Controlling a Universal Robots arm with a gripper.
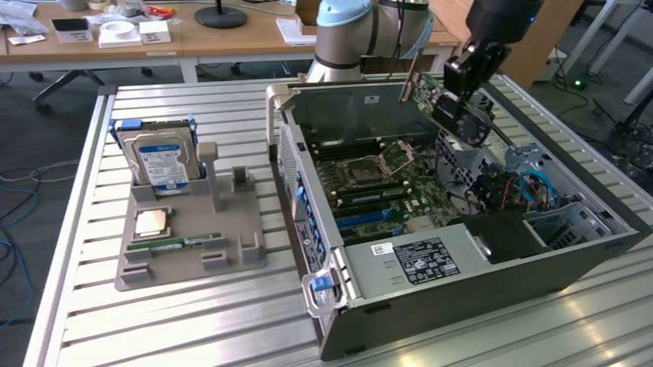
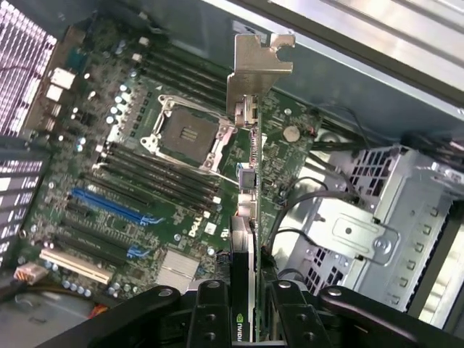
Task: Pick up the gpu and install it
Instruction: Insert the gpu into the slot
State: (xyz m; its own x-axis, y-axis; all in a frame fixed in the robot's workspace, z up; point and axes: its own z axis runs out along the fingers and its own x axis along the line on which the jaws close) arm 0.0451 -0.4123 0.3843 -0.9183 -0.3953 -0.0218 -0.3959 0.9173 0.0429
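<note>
Hand [image 2: 245, 319] clenched on gpu [image 2: 250, 167] | over open PC case [image 1: 459, 290] | mobo [image 2: 181, 217] below | drive cage [image 2: 362, 217] + cables [image 2: 304, 196] beside

The gpu [image 1: 447, 103] hangs over the case [image 1: 459, 302] (seemingly clear).

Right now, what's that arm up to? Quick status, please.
Tool shut on the gpu. Held in the air over the open computer case, above the motherboard, not seated. Black cables close beside it.
</note>
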